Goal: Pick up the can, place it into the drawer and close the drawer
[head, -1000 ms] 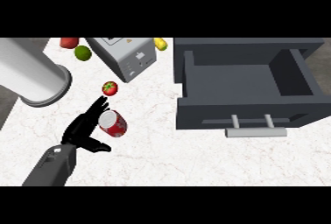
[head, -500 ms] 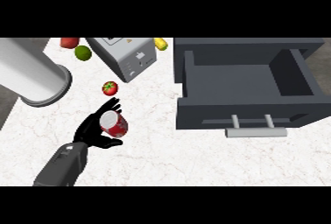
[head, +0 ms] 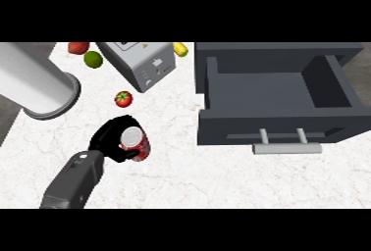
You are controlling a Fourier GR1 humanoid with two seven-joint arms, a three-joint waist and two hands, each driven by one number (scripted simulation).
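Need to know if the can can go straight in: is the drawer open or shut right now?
Open. The drawer is pulled out from its cabinet, its bare floor visible from above, handle toward the robot.

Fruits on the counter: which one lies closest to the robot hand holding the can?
The red tomato-like fruit with a green top, lying alone just above the robot hand and can; the others sit far off along the back edge.

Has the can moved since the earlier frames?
Yes, slightly. The can sits a little further right and further below the tomato, left of the open drawer. The left hand has curled its fingers round it.
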